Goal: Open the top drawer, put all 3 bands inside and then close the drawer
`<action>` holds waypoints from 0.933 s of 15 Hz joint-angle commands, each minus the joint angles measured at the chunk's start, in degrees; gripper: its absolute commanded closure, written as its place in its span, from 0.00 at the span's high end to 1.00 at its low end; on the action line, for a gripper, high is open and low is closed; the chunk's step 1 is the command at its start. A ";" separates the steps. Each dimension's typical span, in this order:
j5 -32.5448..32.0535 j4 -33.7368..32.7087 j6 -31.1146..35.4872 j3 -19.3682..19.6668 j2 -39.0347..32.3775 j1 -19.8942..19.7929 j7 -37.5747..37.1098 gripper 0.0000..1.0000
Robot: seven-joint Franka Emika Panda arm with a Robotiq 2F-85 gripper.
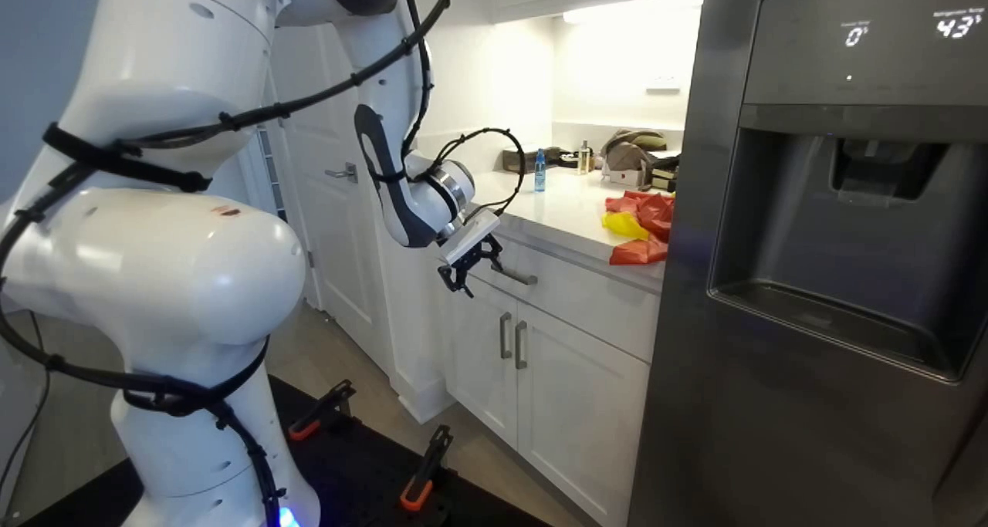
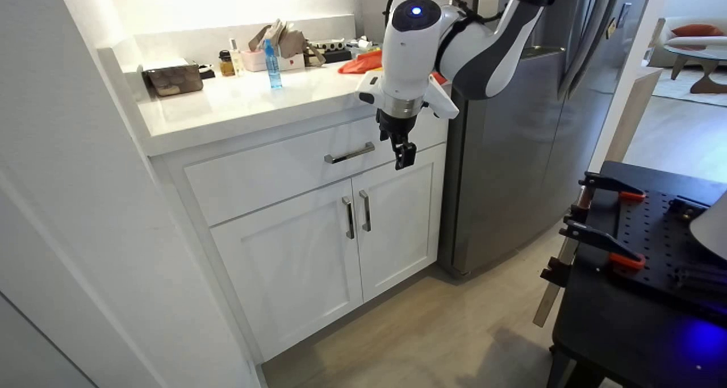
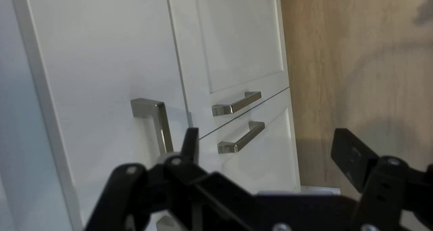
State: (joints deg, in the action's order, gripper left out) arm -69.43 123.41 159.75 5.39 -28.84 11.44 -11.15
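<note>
The top drawer (image 2: 255,178) is shut, its white front flush with the cabinet. Its silver bar handle (image 2: 349,153) stands sideways in the wrist view, partly hidden by a finger (image 3: 191,143). My gripper (image 3: 265,139) is open, its fingers wide apart with nothing between them. It hangs in front of the drawer, apart from the handle as far as I can tell. On the countertop by the fridge lie the bands in a loose pile: a red band (image 1: 652,209), a yellow band (image 1: 624,224) and an orange-red band (image 1: 639,251) at the front edge. The arm partly covers them in an exterior view.
Two cabinet doors with vertical handles (image 2: 349,217) sit under the drawer. A dark fridge (image 1: 695,357) borders the cabinet. On the countertop (image 2: 227,107) stand a blue bottle (image 2: 272,64), a patterned box (image 2: 175,80) and other small items. Clamps (image 1: 426,469) hold the robot's black table.
</note>
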 commanded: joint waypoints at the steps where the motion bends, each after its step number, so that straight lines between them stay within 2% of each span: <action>1: -8.20 -4.08 2.04 2.60 -3.21 2.44 -8.56 1.00; 6: -21.07 -8.89 1.26 3.64 -7.18 3.59 -20.70 1.00; 14: -33.77 -13.97 -0.14 3.01 -12.11 3.04 -32.37 1.00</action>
State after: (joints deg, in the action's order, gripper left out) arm -99.04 112.20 160.56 8.03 -39.20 14.01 -39.15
